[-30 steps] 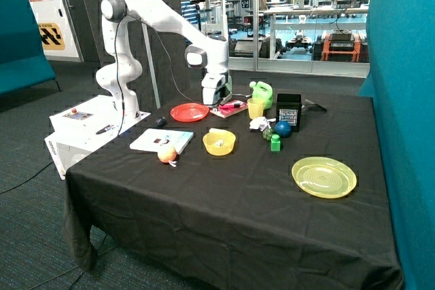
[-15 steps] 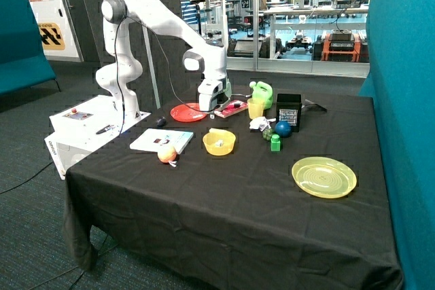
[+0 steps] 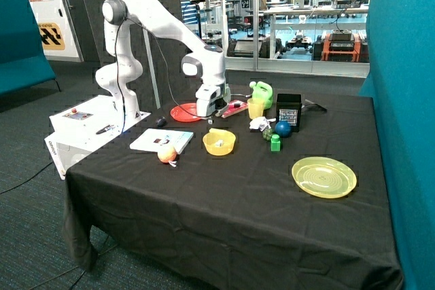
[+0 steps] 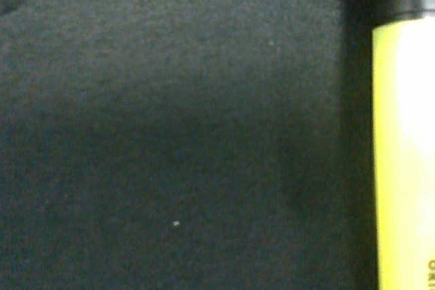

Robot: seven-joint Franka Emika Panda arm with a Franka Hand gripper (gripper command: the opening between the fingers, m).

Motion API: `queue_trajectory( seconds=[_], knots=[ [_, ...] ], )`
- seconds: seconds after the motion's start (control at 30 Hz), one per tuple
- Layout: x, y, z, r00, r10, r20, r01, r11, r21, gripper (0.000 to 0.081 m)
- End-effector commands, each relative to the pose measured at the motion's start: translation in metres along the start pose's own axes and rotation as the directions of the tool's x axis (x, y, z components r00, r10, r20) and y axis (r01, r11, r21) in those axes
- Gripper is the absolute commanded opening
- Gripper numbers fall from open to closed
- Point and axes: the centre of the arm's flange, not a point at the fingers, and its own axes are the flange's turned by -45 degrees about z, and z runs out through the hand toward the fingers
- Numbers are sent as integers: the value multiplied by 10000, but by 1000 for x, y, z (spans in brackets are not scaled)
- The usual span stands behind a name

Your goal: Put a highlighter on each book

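My gripper (image 3: 206, 112) hangs low over the black cloth, between the red plate and the yellow bowl. The wrist view shows the cloth very close and, at one edge, the pale yellow highlighter (image 4: 404, 161) with its dark cap, lying on the cloth. The pink-red book (image 3: 239, 109) lies just behind the gripper with the pink and white highlighter (image 3: 233, 105) on it. The larger white book (image 3: 162, 140) lies near the table's edge toward the robot base, with no pen on it.
A red plate (image 3: 183, 112) and a small black lump (image 3: 160, 122) lie beside the gripper. A yellow bowl (image 3: 219, 143) and an orange ball (image 3: 167, 155) are in front. A yellow cup (image 3: 255, 107), green jug (image 3: 262, 92), black box (image 3: 289, 110) and yellow-green plate (image 3: 324, 176) stand further off.
The gripper has moved away from above the pink-red book toward the yellow bowl and come down close to the cloth. The pink highlighter stays on that book.
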Motion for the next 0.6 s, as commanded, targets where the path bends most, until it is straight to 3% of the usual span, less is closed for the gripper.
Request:
queue_trajectory(
  seconds=[0.0,0.57],
  knots=[
    [-1,11,11,10000,83,-18,-83,10000,28,531],
    [-3,19,29,9999,100,-18,-100,9999,28,509]
  ],
)
